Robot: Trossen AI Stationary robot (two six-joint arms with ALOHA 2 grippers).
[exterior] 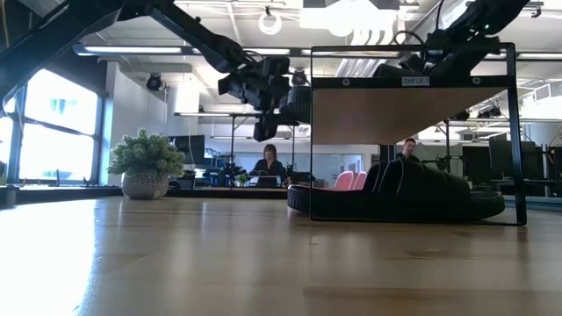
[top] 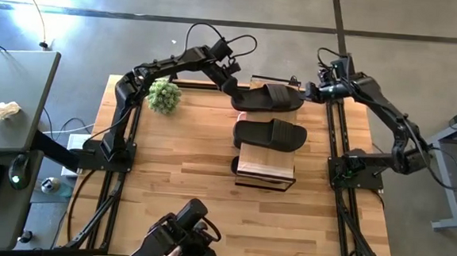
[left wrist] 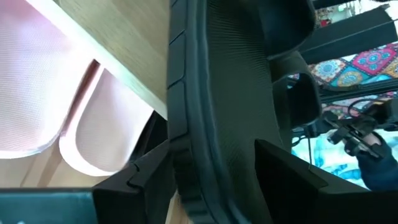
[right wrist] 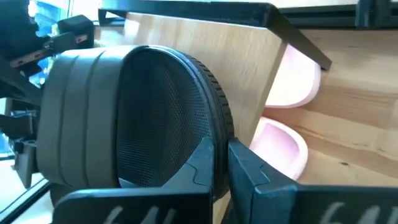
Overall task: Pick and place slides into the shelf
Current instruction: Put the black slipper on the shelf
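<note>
While both grippers (top: 232, 87) (top: 304, 90) clamp black slide (top: 268, 96) ends, keep it level above shelf (top: 266, 164).

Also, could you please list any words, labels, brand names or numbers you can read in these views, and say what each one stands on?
One small white label sits on the top bar of the shelf in the low view; it holds dark print, with the word 'SHELF'.
No print or brand shows on the black slide held between the two arms, nor on the pink slides.
Nothing else readable in any view.
</note>
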